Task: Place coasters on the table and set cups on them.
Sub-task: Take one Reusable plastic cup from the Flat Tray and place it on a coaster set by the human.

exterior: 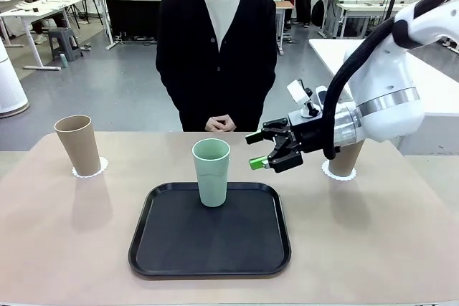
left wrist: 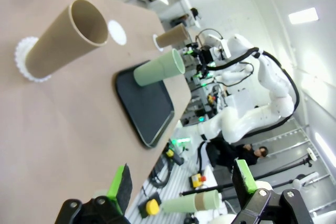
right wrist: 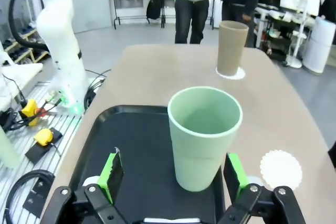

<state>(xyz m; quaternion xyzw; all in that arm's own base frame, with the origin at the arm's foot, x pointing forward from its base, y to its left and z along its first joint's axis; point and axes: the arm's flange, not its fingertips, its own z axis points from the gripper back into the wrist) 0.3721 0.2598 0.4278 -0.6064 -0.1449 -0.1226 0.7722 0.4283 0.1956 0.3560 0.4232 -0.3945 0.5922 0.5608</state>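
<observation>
A mint green cup [exterior: 211,171] [right wrist: 203,137] stands upright at the back of the black tray [exterior: 208,245]. My right gripper [exterior: 254,150] [right wrist: 172,177] is open just to the cup's right, level with it and a little short of it, holding nothing. One tan cup [exterior: 79,145] [left wrist: 63,38] stands on a coaster [exterior: 91,170] at the far left. The other tan cup [exterior: 344,161] stands on a coaster [exterior: 337,174] at the right, half hidden by my arm. A bare coaster [right wrist: 281,169] [left wrist: 117,31] lies on the table [exterior: 373,234] beyond the tray. My left gripper [left wrist: 182,181] is open and empty, off the table's left side.
A person stands at the far edge with clasped hands [exterior: 220,123]. The right arm's white body [exterior: 387,102] hangs over the table's right part. A white-topped table [exterior: 437,84] stands behind at the right.
</observation>
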